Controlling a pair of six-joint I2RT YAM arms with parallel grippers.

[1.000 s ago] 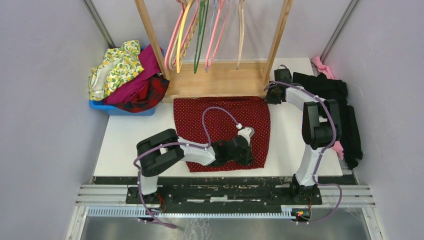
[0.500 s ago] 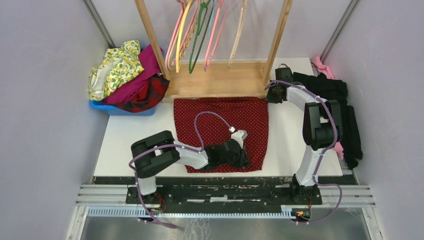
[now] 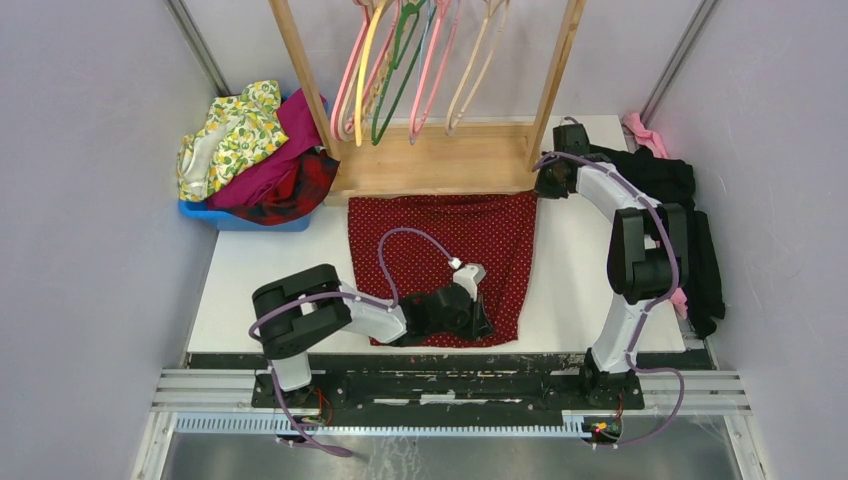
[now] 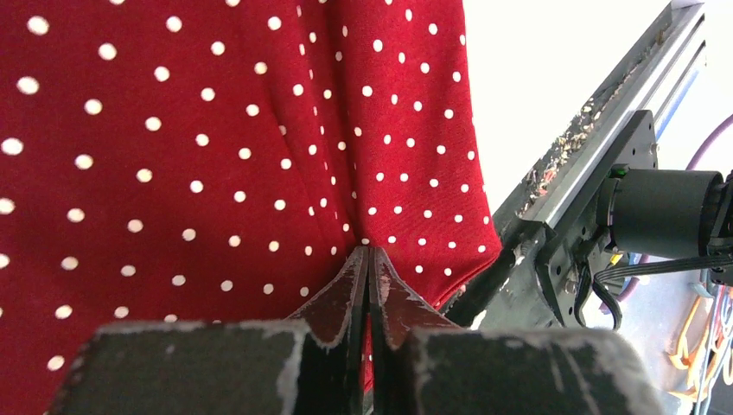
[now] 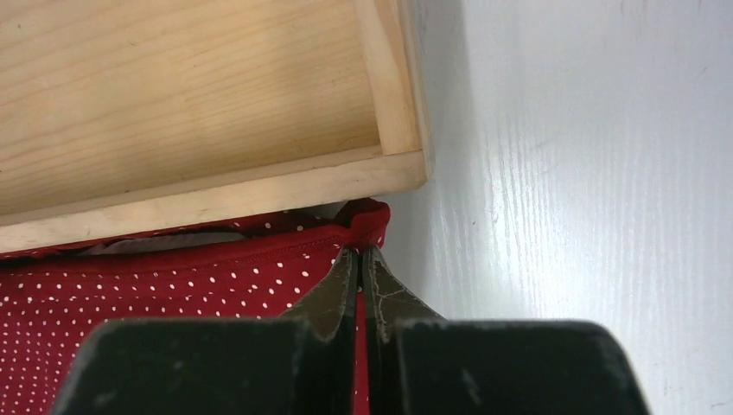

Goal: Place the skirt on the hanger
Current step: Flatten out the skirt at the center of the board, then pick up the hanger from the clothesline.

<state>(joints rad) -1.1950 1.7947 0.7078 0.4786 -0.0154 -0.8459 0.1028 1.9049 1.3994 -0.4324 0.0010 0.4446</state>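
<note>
Only from above: the whole skirt [image 3: 440, 225] lies spread on the white table [image 3: 260, 270] but for its lifted far right corner, its far edge against the wooden rack [image 3: 430, 160]; hangers [image 3: 400, 60] hang from its rail.
Left wrist view: left gripper [image 4: 370, 252] pressed together on a gathered fold near the skirt's near right corner.
Right wrist view: right gripper [image 5: 360, 251] pinching the far right hem corner, beside the rack's base.
Skirt: dark red, small white dots, creases running into the left pinch.
Blue bin [image 3: 240, 220]: lemon-print, magenta and plaid clothes heaped inside.
</note>
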